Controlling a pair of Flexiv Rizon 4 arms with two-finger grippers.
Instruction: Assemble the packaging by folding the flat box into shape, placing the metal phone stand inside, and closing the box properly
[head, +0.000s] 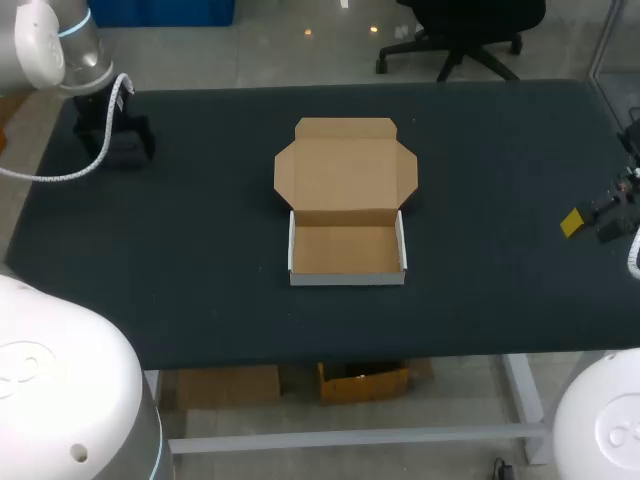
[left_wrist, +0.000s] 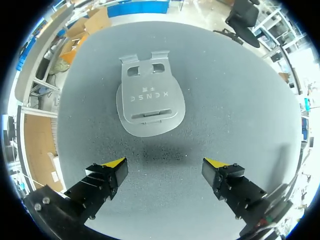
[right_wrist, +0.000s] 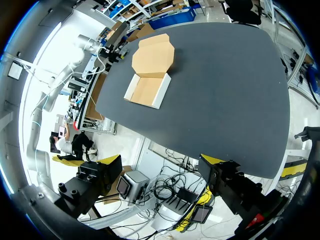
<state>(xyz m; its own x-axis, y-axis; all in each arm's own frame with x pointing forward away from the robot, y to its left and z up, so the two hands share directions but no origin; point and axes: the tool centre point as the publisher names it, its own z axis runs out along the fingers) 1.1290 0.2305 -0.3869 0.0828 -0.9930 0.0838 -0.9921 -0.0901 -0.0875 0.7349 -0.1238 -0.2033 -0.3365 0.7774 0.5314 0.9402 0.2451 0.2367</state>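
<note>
Left wrist view shows lettering (left_wrist: 149, 96) on the metal phone stand (left_wrist: 150, 117).

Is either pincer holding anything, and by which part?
Nothing is held. The left pincer is open, the metal phone stand ahead of it untouched; the right pincer is open and empty.

We see a dark table (head: 480, 230). In its middle stands an open cardboard box (head: 346, 200), the lid spread flat behind the tray. A grey metal phone stand (left_wrist: 150, 102) lies flat on the table, well apart from it.
</note>
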